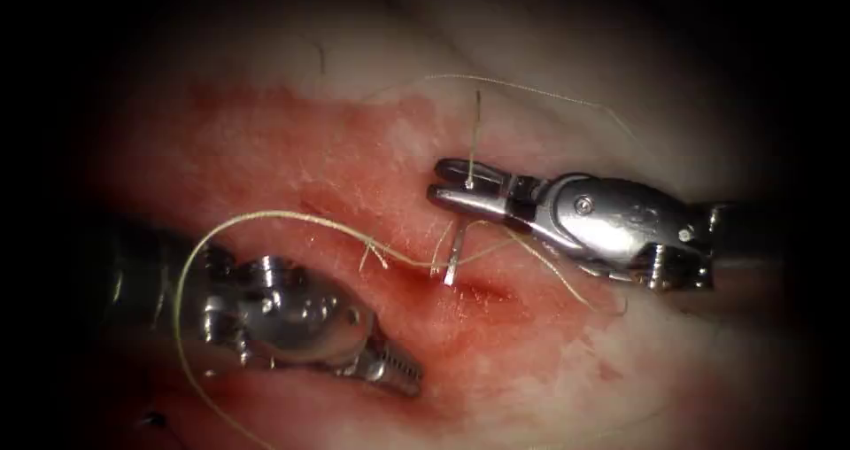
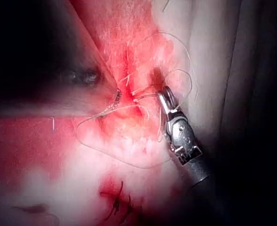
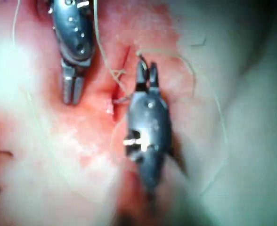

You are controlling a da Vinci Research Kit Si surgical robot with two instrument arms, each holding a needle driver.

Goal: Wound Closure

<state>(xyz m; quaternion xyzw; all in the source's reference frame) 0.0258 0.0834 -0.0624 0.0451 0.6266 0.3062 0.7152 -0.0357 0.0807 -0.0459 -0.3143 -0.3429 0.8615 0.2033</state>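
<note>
The right hand (image 1: 447, 184) has its jaws open around the needle (image 1: 453, 253) near its upper end; the needle runs steeply down to the cut (image 1: 460, 286), its lower end at the tissue (image 1: 292, 149). The left hand (image 1: 403, 370), jaws together and holding nothing, lies farther off, left of the cut, with the thread (image 1: 266, 216) looping past it.

Right claw (image 1: 447, 184) sits just above the cut (image 1: 460, 286) in the tissue (image 1: 292, 149), jaws open around the needle (image 1: 454, 257), which runs straight down below it with its lower end at the cut. Thread (image 1: 292, 220) runs leftward from below that claw and loops over the left claw (image 1: 403, 375), which holds nothing, lower left of the cut.
</note>
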